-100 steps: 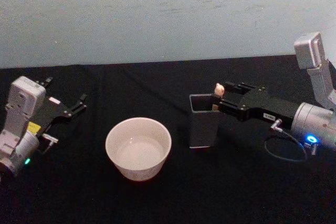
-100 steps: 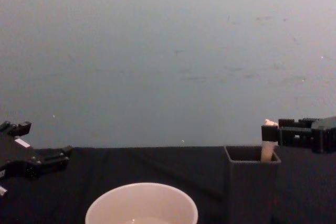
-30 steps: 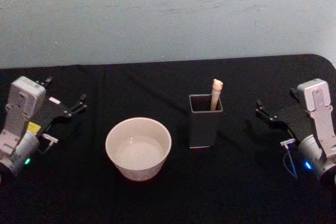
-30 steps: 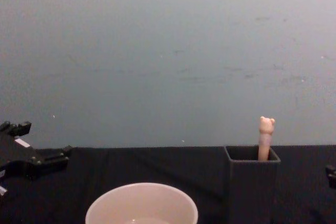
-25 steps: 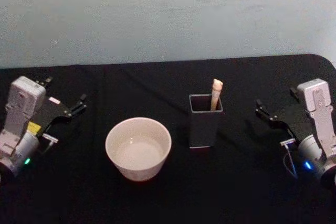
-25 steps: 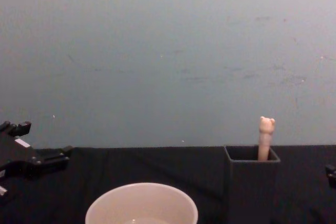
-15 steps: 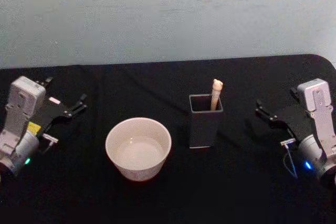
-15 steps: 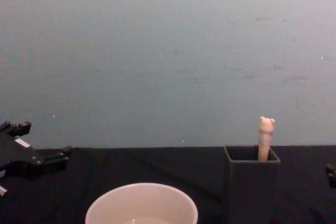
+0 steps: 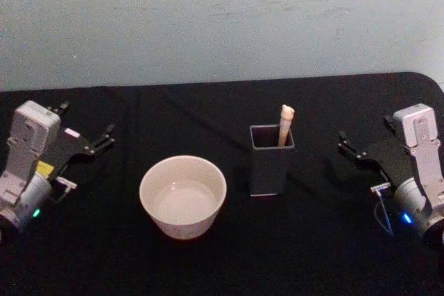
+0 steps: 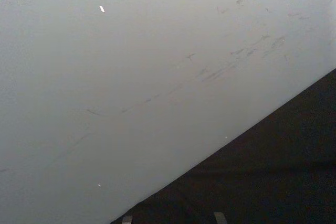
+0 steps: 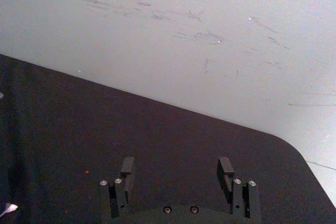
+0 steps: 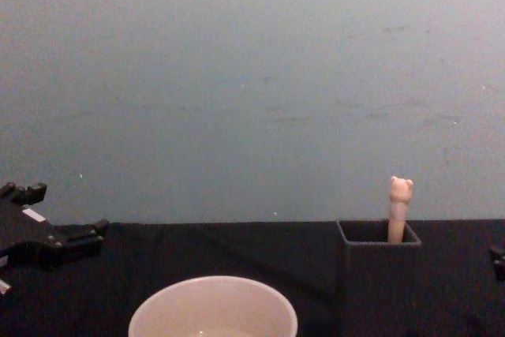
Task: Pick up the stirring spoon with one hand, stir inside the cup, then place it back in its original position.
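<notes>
The stirring spoon [image 9: 285, 123] stands upright in the dark grey square holder [image 9: 270, 171], right of centre. Only its cream handle with the bear-like knob [image 12: 400, 204] rises above the holder's rim [image 12: 379, 244]; its bowl is hidden inside. The cream-white cup [image 9: 182, 228] sits to the holder's left, its rim [image 12: 213, 282] low in the chest view. My right gripper [image 9: 364, 129] rests open at the far right, well away from the holder, its two fingers spread [image 11: 176, 167] over the black cloth. At the far left, my left gripper [image 9: 87, 118] is open and parked.
A black cloth [image 9: 277, 254] covers the table, with a pale blue-grey wall [image 9: 222, 19] right behind it. The cloth's rounded corner [image 11: 294, 153] lies just beyond my right gripper. There is room between the holder and each arm.
My right gripper, earlier around the spoon's handle above the holder, has let go and drawn back to the far right. The spoon stays in the holder. Nothing has moved in the last second.
</notes>
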`<state>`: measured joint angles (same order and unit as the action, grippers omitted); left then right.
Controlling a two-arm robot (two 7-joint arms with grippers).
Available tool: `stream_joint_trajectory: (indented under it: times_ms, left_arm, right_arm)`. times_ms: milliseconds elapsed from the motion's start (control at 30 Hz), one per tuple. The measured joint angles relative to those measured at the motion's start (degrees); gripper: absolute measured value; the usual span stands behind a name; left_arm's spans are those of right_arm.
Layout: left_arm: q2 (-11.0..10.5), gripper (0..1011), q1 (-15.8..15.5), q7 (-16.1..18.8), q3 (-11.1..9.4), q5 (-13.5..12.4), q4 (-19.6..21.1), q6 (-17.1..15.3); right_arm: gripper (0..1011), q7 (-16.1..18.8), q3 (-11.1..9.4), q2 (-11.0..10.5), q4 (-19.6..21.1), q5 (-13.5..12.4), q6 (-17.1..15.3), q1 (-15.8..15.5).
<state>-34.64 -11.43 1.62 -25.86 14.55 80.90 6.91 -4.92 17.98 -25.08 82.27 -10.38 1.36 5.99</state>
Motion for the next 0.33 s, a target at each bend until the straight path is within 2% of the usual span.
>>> stream_joint_trajectory:
  times_ms: [333]
  left_arm:
    - [0.0,1001,0.0,0.0,0.0,0.0,0.0,0.0]
  right_arm:
    - [1002,0.0,0.0,0.0,0.0,0.0,0.0,0.0]
